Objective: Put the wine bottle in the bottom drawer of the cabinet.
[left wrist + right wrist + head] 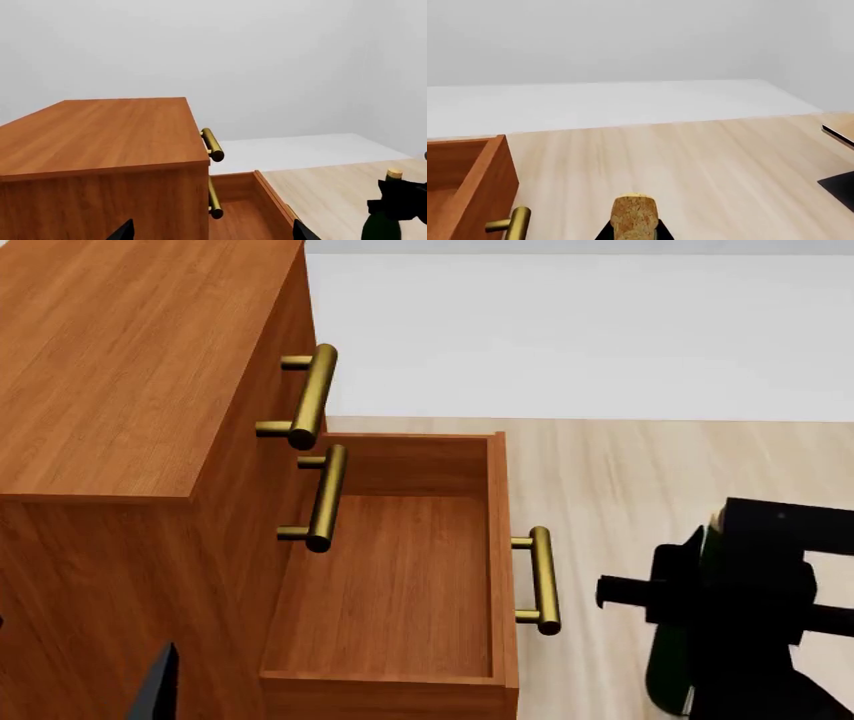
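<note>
The wine bottle (385,220) stands upright over the pale wood floor (694,160), beside the front of the open bottom drawer (400,580) and outside it. The right gripper (727,600) is wrapped around the bottle's upper part, its jaws closed on the glass just under the tan cork (634,215), so the dark green body shows only below the black fingers in the head view. The drawer is pulled well out of the cabinet (120,390), its inside bare, its brass handle (541,580) between the box and the bottle. Two upper drawers stay flush, their handles (314,395) jutting over the open box. The left gripper (210,232) shows only two black fingertips set wide apart near the cabinet, holding nothing.
</note>
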You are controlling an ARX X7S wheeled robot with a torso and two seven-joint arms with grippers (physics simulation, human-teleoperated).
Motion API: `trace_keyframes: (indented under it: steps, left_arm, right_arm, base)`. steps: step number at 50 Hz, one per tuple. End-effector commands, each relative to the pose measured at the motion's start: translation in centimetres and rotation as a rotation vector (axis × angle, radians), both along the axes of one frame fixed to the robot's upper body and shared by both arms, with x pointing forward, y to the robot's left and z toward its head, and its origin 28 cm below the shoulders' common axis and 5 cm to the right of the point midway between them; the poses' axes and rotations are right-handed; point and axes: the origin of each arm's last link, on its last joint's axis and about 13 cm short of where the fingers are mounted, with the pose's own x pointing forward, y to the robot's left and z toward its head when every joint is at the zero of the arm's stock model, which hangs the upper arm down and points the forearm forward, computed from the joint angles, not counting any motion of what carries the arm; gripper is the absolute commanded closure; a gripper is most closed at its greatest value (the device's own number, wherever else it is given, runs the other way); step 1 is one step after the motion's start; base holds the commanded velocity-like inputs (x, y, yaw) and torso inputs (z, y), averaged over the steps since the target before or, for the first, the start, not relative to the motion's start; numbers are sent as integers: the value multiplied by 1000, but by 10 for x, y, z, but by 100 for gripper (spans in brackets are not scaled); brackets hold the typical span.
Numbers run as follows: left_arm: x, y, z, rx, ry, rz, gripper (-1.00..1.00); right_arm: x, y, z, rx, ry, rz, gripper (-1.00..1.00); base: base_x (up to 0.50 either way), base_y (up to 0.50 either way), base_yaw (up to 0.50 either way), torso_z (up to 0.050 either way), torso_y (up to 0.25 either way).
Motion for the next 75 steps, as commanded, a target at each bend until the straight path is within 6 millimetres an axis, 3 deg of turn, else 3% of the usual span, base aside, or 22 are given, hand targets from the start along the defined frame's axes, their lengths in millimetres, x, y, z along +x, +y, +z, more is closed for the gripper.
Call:
trace_keyframes:
  steps: [1,24,57,75]
  left_arm:
    - [0,0,0,-1,1,0,-100]
    - [-1,0,-2,6,5,1,-100]
    - [-3,2,-3,-8,13,4,-100]
    - [-4,3,-6,-15,15,4,-100]
  right_arm:
    - [1,2,27,-38,-70,19,100]
    - [-6,11,98,-78,-183,56,100]
    - [-9,45,210,-151,-273,209,100]
    - [5,73,225,-114,-195,264,100]
  base:
    - [0,0,0,0,0]
    - [0,0,0,0,1]
    - [0,0,0,0,1]
    - [0,0,0,0,1]
